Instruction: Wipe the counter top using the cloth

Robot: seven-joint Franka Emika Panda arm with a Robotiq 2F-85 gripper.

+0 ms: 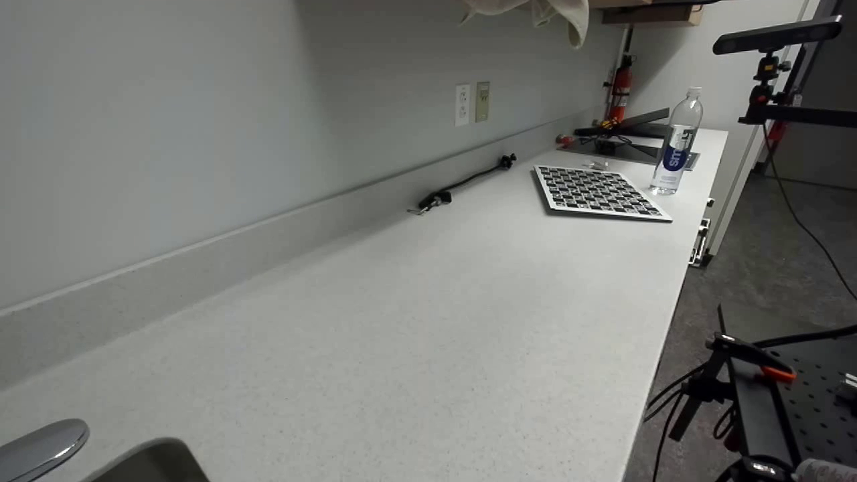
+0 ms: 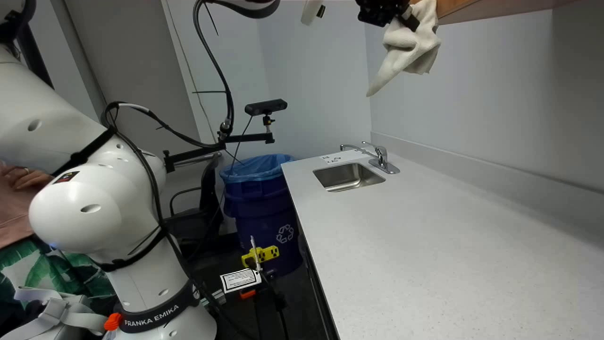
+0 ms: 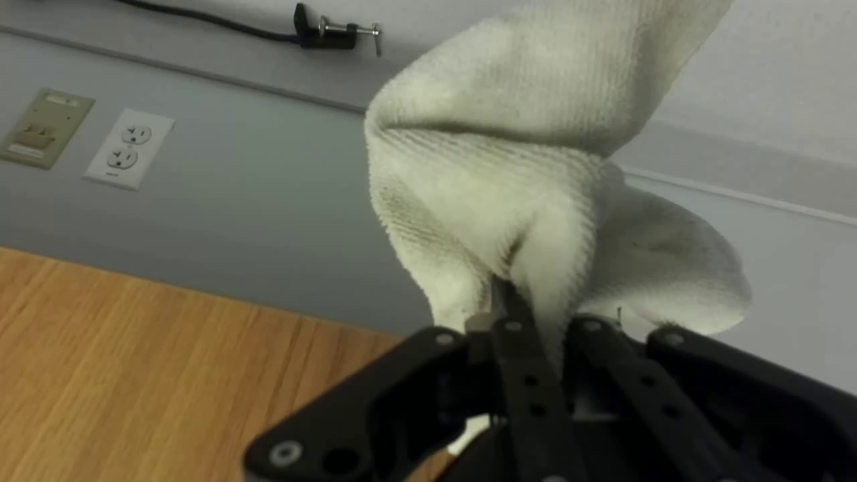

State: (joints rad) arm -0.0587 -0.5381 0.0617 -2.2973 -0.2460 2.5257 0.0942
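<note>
Asker: Where is the cloth (image 3: 489, 174)?

Describer: In the pincer (image 3: 546, 328), which is clamped on it; pale, thick folds droop beyond the grip.

Asker: How far along is the wiping?

Describer: The grip is made — the wiping itself, I judge, is not under way. The cloth hangs in the air, near a wooden cabinet (image 3: 167, 375) and well above the table (image 2: 415, 264). Bringing it down onto the surface and stroking with it seem to be what is left. Whether any stretch is already wiped, I cannot tell.

Asker: What is hard to make out?

Describer: Closest in, folds hide the tips of the pincer. In an exterior view the top edge crops the pincer (image 2: 409, 20). In an exterior view just the drooping ends of the cloth (image 1: 571, 17) show — no pincer that I can pick out. Far below the pincer, a checkered board (image 1: 596, 192) lies and a clear bottle (image 1: 676, 147) stands on the table; the dark gear (image 1: 619, 130) behind them there is too jumbled to name.
</note>
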